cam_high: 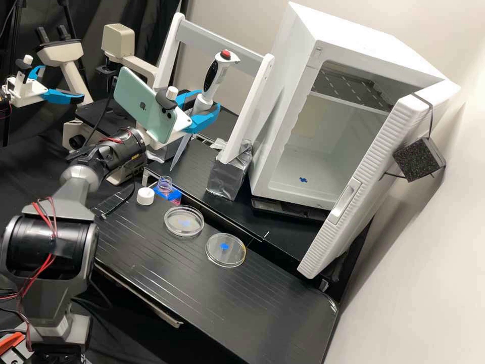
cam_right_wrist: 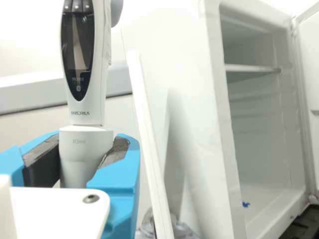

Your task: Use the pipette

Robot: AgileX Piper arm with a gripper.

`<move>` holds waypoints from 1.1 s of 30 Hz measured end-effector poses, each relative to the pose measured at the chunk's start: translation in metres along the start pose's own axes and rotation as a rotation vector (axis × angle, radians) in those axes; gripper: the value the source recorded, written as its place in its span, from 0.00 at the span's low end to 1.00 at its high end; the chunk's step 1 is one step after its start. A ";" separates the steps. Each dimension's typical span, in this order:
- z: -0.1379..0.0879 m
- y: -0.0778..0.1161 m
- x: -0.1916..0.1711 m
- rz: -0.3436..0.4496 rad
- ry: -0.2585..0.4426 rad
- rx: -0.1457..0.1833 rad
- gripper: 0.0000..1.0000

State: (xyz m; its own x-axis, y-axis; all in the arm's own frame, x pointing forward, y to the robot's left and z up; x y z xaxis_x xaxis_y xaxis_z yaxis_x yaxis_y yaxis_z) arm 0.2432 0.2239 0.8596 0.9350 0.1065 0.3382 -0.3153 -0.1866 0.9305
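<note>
The end effector [cam_high: 205, 104] grips the pipette [cam_high: 212, 80]. Its long axis is near upright, tip [cam_high: 180, 152] downward.

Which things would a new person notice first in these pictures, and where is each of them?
The large white fridge probably catches the eye first, with its door wide open at the back of the bench. Next comes the pipette with its red button, held roughly upright between the blue fingers of the end effector. A mint-green phone stands out just beside them.
</note>
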 end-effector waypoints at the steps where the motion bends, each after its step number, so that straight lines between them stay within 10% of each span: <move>1: 0.001 -0.002 0.000 -0.003 -0.005 -0.003 0.00; 33: 0.022 -0.031 0.007 0.015 -0.127 -0.030 0.00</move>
State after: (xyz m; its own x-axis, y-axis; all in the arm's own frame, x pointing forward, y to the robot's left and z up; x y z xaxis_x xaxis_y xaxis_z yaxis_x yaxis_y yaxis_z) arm 0.2633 0.2085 0.8304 0.9425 -0.0212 0.3335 -0.3326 -0.1574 0.9298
